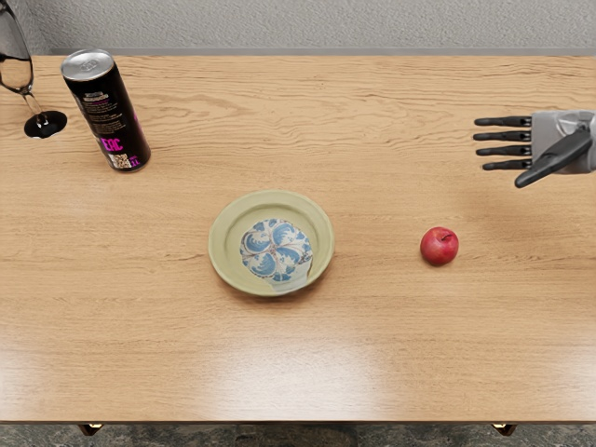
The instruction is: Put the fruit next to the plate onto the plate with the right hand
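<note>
Apple [439,246] sits on desk [372,354], right of plate [223,244], well apart. Right hand [549,142] hovers above-right of it, fingers [503,121] straight, spread, holding nothing. Guessing apple light, firm, smooth skin, bit slippery, rolls easy. Best bet: wrap round widest part from above.

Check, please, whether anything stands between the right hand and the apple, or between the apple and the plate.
Nothing visible does. Only bare table lies between the open right hand and the apple, and between the apple and the plate. The can and wine glass stand far off at its rear left.
</note>
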### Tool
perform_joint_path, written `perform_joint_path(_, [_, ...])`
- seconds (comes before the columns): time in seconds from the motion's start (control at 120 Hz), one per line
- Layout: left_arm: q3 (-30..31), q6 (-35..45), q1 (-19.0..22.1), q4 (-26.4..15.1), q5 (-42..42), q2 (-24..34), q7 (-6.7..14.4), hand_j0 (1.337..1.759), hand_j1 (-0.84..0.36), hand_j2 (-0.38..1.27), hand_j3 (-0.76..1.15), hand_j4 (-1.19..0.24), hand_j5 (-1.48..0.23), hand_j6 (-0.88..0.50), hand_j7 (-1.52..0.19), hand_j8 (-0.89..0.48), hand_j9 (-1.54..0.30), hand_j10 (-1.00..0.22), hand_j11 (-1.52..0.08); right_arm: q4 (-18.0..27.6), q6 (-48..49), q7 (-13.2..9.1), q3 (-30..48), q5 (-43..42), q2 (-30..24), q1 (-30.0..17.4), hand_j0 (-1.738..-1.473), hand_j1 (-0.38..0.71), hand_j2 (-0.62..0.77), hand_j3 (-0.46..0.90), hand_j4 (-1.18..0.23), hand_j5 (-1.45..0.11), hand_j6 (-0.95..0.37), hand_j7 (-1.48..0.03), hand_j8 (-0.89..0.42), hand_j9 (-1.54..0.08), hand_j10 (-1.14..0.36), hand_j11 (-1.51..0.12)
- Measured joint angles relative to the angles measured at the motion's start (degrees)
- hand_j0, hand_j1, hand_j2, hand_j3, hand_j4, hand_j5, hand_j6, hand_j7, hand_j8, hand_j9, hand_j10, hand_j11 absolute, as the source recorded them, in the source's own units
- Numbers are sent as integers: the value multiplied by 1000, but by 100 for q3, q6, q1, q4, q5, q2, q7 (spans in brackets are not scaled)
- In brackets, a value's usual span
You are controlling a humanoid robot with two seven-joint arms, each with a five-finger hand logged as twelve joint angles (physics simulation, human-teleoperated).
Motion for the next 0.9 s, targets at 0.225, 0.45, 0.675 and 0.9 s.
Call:
perform_joint_path(0.225, [-14, 0, 65, 0, 0, 0, 0, 1658, 339, 2, 0, -9, -11, -9, -11, -9, -11, -9, -11, -3, 0, 0, 9, -20, -39, 55, -1658, -349, -1, 0, 0, 0, 2, 0, 2, 0, 1, 0])
perform_joint_path(0.45, [-28, 0, 88, 0, 0, 0, 0, 1658, 339, 2, 0, -9, -11, -9, -11, -9, -11, -9, -11, 819, 0, 0, -115, -1089, -34, 767, -1658, -349, 0, 0, 0, 0, 2, 0, 1, 0, 1, 0])
perform_joint_path(0.675, [-29, 0, 88, 0, 0, 0, 0, 1658, 339, 2, 0, -9, -11, -9, -11, -9, -11, -9, -11, 1452, -1, 0, -1017, -2334, 440, 1902, -1658, -329, -4, 0, -18, -22, -17, -22, -17, -22, -17, -22])
perform_joint_path(0.9, [-29, 0, 88, 0, -1, 0, 0, 1658, 339, 2, 0, -9, -11, -9, -11, -9, -11, -9, -11, 1589, -167, 0, -2415, -3165, 1181, 2869, -1658, -256, -16, 0, -80, -101, -80, -101, -80, -101, -79, -101])
